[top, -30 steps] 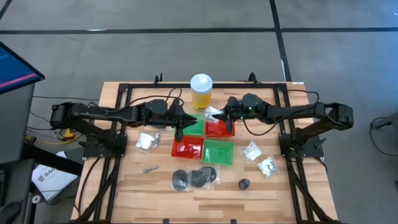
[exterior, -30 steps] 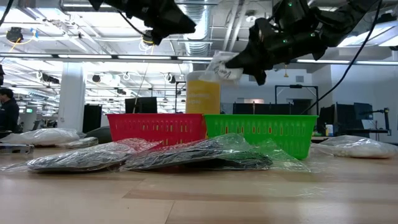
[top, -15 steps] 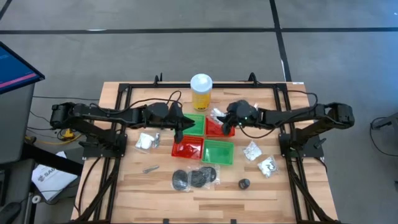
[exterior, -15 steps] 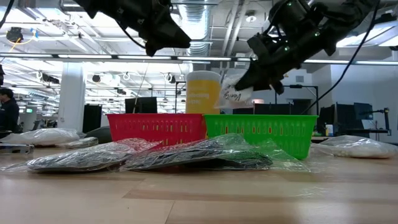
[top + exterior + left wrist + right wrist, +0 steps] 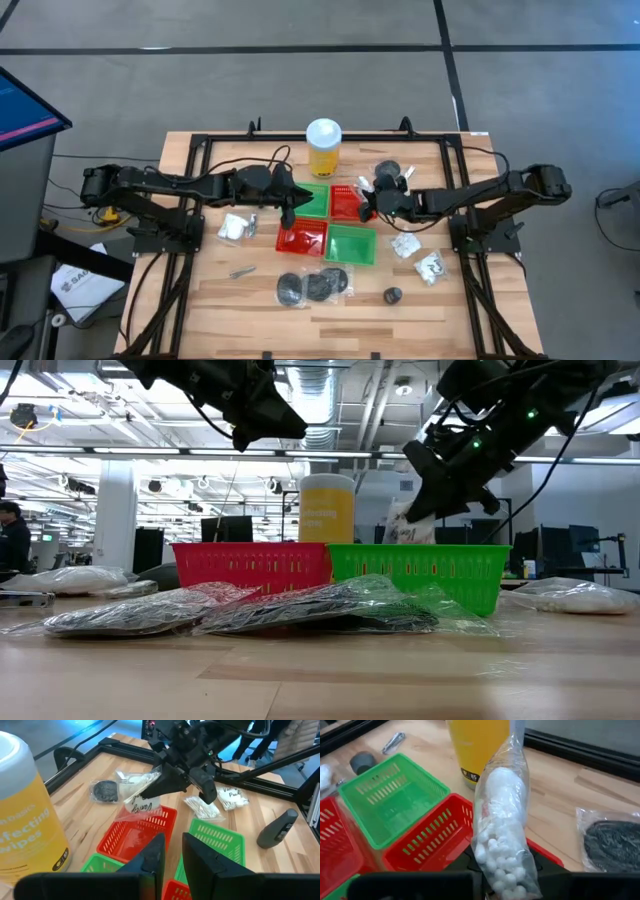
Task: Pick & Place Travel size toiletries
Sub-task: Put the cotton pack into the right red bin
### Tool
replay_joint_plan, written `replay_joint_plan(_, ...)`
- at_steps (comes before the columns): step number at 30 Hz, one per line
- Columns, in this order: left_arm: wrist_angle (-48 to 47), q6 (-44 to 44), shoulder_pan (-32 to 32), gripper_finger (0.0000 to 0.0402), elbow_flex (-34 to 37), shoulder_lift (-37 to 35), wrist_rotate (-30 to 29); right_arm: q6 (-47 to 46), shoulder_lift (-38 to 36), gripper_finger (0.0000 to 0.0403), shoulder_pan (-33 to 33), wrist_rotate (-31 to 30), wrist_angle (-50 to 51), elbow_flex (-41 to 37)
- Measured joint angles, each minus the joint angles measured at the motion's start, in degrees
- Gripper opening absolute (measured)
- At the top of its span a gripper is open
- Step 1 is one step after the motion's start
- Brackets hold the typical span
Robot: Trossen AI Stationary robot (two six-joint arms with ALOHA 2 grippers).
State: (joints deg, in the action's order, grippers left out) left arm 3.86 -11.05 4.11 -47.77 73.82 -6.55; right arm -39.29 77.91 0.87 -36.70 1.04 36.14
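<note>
My right gripper (image 5: pixel 368 198) is shut on a clear packet of white cotton balls (image 5: pixel 502 840), one of the travel size toiletries. It holds the packet over the far right red basket (image 5: pixel 346 210) of four mesh baskets set in a square. My left gripper (image 5: pixel 290 207) hovers above the far left green basket (image 5: pixel 314 199). Its fingers (image 5: pixel 155 855) stand a narrow gap apart with nothing between them. More packets lie flat on the table: white ones (image 5: pixel 237 227) (image 5: pixel 405 243) and black discs (image 5: pixel 290 288). My right gripper pinches one end of the packet (image 5: pixel 156 779) between its two fingers, coming from the table's right and slanting down. The packet hangs slanting below the fingertips, its lower end (image 5: pixel 402 532) down at the baskets' rim height. Whether it touches the red basket, I cannot tell.
A tall yellow bottle with a white cap (image 5: pixel 323 148) stands just behind the baskets. A slim silvery piece (image 5: pixel 241 270) and a small dark item (image 5: pixel 393 295) lie near the front. More packets (image 5: pixel 391 173) (image 5: pixel 432 267) lie on the right side. The black frame rails (image 5: pixel 200 150) border the table.
My right gripper has swung toward the table's near edge, sunk and turned its wrist, still shut on the packet. The packet lay sideways up by the bottle's cap. Now it hangs lower over the far right red basket.
</note>
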Motion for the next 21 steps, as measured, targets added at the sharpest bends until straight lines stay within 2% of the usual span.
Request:
replay_joint_plan(9, 0.1, -0.4, 0.0, 0.0058, 0.0, 0.0, 0.0, -11.0, 0.2, 0.0039, 4.2, -6.7, 7.7, 0.0)
replay_joint_plan(21, 0.1, -0.4, -0.3, 0.0058, 0.0, 0.0, -1.0, -13.3, 0.2, 0.0041, 5.8, -8.7, 8.0, 0.0)
